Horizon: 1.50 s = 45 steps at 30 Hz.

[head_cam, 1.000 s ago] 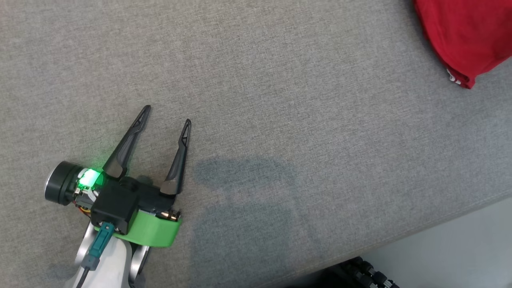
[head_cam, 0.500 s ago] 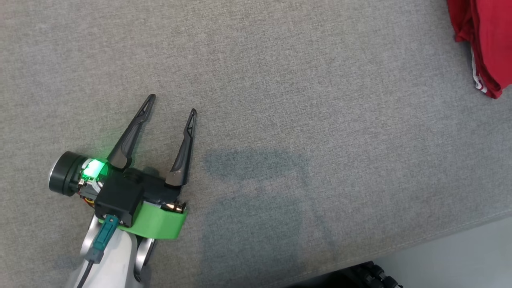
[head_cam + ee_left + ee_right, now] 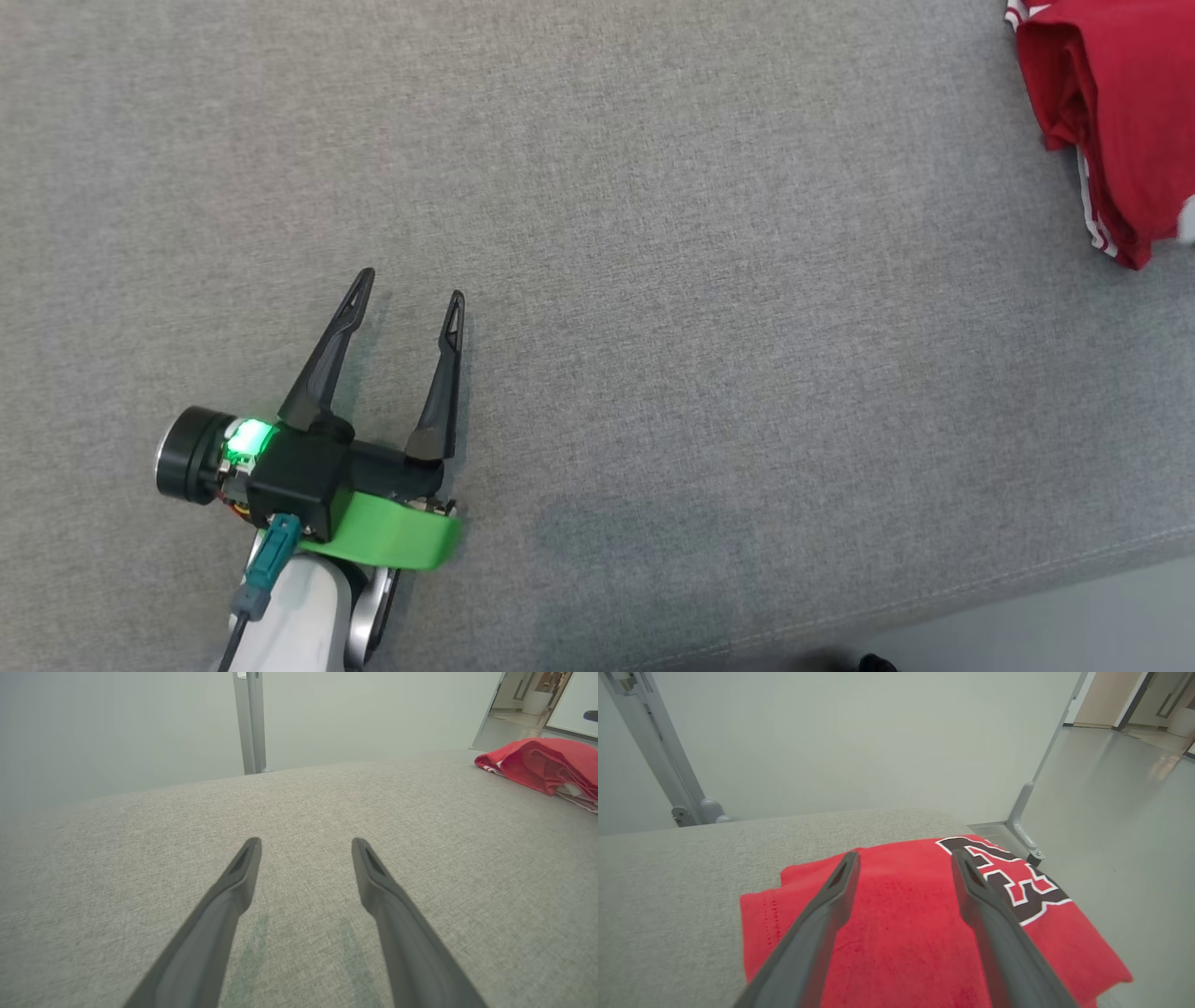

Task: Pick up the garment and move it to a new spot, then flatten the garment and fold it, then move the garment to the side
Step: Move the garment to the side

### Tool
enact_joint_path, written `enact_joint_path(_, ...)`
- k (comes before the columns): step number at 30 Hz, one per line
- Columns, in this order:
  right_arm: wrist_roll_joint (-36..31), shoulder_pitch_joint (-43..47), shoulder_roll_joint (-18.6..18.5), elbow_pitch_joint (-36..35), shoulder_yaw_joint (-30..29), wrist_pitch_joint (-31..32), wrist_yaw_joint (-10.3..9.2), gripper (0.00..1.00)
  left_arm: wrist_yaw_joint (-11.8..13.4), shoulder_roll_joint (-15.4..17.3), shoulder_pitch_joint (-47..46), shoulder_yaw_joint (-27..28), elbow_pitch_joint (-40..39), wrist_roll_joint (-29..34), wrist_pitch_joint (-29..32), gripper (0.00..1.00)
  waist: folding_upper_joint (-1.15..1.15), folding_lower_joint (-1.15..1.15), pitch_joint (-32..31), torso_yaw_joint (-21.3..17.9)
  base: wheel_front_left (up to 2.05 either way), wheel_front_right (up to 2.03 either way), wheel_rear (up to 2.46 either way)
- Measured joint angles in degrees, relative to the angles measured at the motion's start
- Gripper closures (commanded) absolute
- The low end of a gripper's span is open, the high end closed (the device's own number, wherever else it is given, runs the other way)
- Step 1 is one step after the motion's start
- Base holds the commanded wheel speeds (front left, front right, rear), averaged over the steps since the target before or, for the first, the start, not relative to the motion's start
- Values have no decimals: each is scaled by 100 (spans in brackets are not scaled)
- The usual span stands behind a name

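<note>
Over at the left of the grey cloth-covered desk (image 3: 709, 280), the left claw (image 3: 410, 285) hovers low, its two dark fingers spread apart with nothing between them. Bare fabric runs across the middle. Far to the right the red garment (image 3: 1111, 112) lies folded, well apart from that left claw. Above it, as the right wrist view has it, the right claw (image 3: 904, 854) hangs with its fingers wide apart, gripping nothing, and the black-and-white number (image 3: 1017, 882) on the cloth sits just beside one finger.

By my reckoning the garment is already at the side, so what matters now is a clean exit. That claw ought to rise straight off the cloth before swinging away, lest a fingertip catch a layer and pull the fold open. One corner of the garment seems to lie past the desk's edge, so a nudge could send it sliding to the floor (image 3: 1111, 788).

Behind the desk stands a plain pale wall (image 3: 859, 742) with a grey metal post (image 3: 250, 718), and a doorway (image 3: 528, 700) opens farther right.
</note>
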Motion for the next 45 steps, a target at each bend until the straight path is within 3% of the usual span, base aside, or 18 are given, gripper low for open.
enact_joint_path(3,-236,544,423,-409,-14,1,1,0,44,-86,119,36,68,-59,0,0,0,0,-233,105,0,0,0)
enact_joint_path(10,-530,1408,1022,-1279,276,1,0,0,227,-232,451,212,227,-298,0,0,0,0,-804,397,0,0,0)
enact_joint_path(28,-1491,3763,1852,-3618,450,0,0,0,893,-278,1390,509,245,-895,0,0,0,-1,-2384,829,0,0,0)
enact_joint_path(38,-1808,5110,2161,-4039,303,0,0,0,505,-280,1928,468,103,-725,0,0,0,-1,-3066,974,0,0,0)
enact_joint_path(45,-1825,5376,2272,-4010,412,0,0,0,415,-281,2132,470,221,-616,0,0,0,-1,-3226,958,0,0,0)
